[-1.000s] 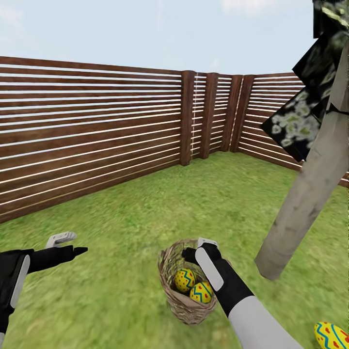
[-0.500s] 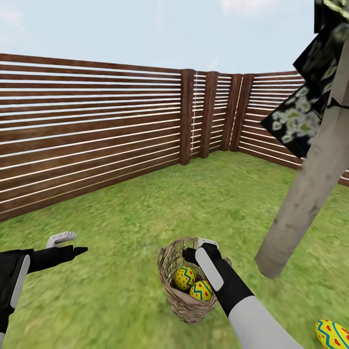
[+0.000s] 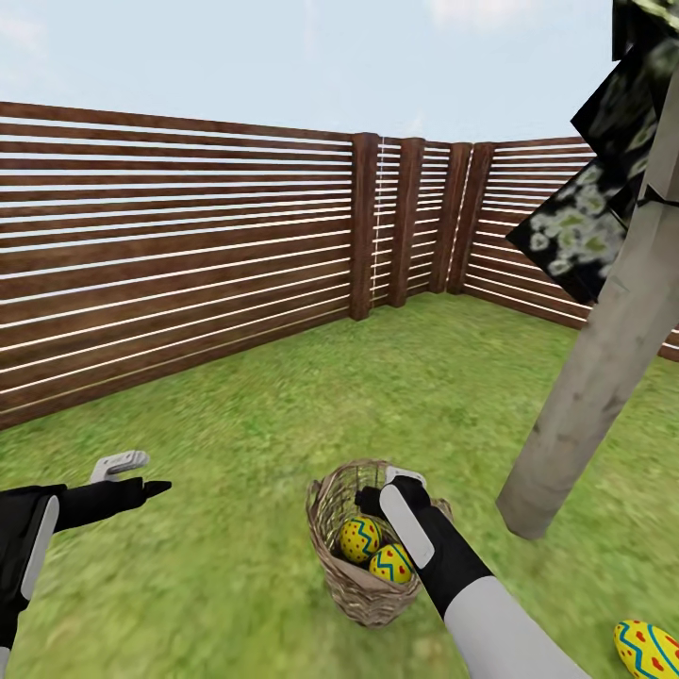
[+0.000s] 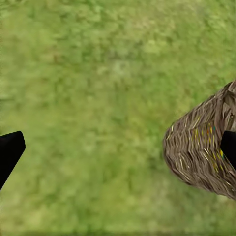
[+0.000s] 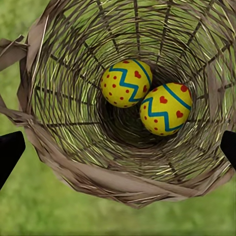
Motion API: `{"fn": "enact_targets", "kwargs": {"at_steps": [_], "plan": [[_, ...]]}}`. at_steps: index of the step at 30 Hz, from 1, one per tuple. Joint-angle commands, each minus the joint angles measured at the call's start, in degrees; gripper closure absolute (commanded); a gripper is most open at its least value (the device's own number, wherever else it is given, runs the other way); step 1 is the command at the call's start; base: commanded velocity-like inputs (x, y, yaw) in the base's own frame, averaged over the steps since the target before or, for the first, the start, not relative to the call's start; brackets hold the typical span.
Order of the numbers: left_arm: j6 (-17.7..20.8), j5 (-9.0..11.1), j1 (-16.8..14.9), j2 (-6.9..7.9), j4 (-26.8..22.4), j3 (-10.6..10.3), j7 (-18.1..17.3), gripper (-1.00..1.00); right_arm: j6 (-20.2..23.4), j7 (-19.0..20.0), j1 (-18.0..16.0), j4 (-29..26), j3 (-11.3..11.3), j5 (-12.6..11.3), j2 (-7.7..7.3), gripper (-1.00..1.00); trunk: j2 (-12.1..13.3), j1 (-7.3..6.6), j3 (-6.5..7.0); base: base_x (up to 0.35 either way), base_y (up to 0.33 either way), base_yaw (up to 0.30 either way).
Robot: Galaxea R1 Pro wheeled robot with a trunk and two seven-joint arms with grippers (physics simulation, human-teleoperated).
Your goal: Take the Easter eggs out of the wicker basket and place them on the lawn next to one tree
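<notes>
Hovering my left gripper [image 3: 132, 476] over bare lawn [image 3: 236, 443], jaws apart. Right gripper [image 3: 389, 486] sits above the woven wicker basket [image 3: 363, 589], jaws apart; its wrist view shows two eggs [image 5: 126, 83] [image 5: 165, 108] touching inside. Third egg [image 3: 649, 649] lies far right near the tree [image 3: 585, 396], cut off.

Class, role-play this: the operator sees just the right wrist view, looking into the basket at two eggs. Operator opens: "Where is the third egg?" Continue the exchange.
Observer: The third egg lies on the lawn, on the right arm's side of the wicker basket.
Operator: Is a tree close?
Observer: Yes, the tree stands beyond that egg, right of the basket.
Operator: Where is my other arm?
Observer: The left gripper hangs open over grass, left of the basket.
</notes>
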Motion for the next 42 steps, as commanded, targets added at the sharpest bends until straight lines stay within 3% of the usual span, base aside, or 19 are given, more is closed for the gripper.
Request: {"fn": "enact_targets", "kwargs": {"at_steps": [1,7,15,38,42], "plan": [[0.32,-0.1,-0.04,0.0,-0.07,0.07,-0.27,-1.0,0.11,-0.59,-0.06,0.07,0.06,-0.52,0.0,-1.0,-0.03,-0.01,-0.06,0.0,0.0,0.0],[0.33,-0.06,-0.04,-0.07,-0.26,0.07,-0.27,-1.0,0.7,-1.18,-0.2,0.98,-0.03,-0.59,0.0,-1.0,-0.03,-0.01,-0.06,0.0,0.0,0.0],[0.32,-0.07,-0.04,-0.09,-0.3,0.07,-0.27,-1.0,1.03,-1.29,-0.94,4.17,-0.16,-0.61,0.0,-1.0,-3.23,1.75,-1.49,0.0,0.0,0.0],[0.23,-0.05,-0.04,-0.09,-0.3,-0.01,-0.27,-1.0,0.51,-1.03,-1.0,4.45,-0.42,-0.52,0.0,-1.0,-12.46,6.8,-5.62,0.0,0.0,0.0],[0.23,-0.01,-0.04,-0.09,-0.3,-0.08,-0.27,-1.0,0.51,-1.03,-1.0,4.47,-0.42,-0.52,0.0,-1.0,-12.46,6.8,-5.62,0.0,0.0,0.0]]}}
